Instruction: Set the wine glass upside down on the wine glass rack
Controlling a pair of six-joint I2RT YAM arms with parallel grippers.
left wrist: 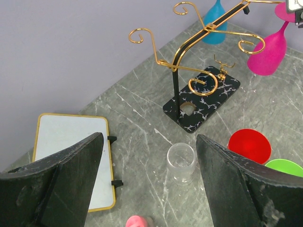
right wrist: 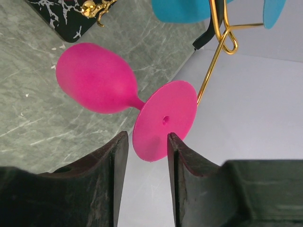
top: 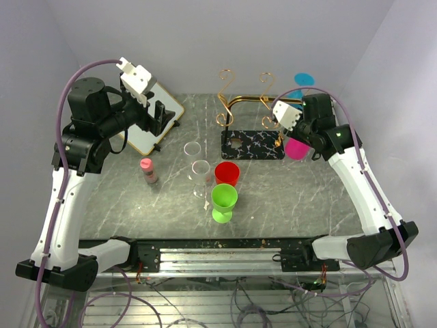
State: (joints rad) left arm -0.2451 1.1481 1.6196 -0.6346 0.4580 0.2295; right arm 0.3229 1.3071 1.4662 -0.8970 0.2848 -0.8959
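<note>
The pink wine glass (right wrist: 97, 78) hangs bowl down and tilted at the right end of the gold wire rack (top: 252, 145), its foot (right wrist: 165, 118) uppermost. My right gripper (right wrist: 147, 135) is opening around the lower rim of that foot. The right finger touches it; a thin gap shows at the left finger. A gold rack arm (right wrist: 215, 66) runs just behind the foot. In the top view the right gripper (top: 281, 123) sits over the pink bowl (top: 295, 148). The left wrist view shows the glass (left wrist: 270, 49) beside the rack (left wrist: 203, 99). My left gripper (left wrist: 149, 137) is open, empty and raised.
A blue glass (left wrist: 215, 26) hangs on the rack. Two clear glasses (top: 192, 147) (top: 201, 169), a red cup (top: 227, 173), a green glass (top: 223, 201) and a pink-capped bottle (top: 147, 171) stand mid-table. The white gold-edged board (top: 140, 140) lies back left under my left gripper (top: 160, 116).
</note>
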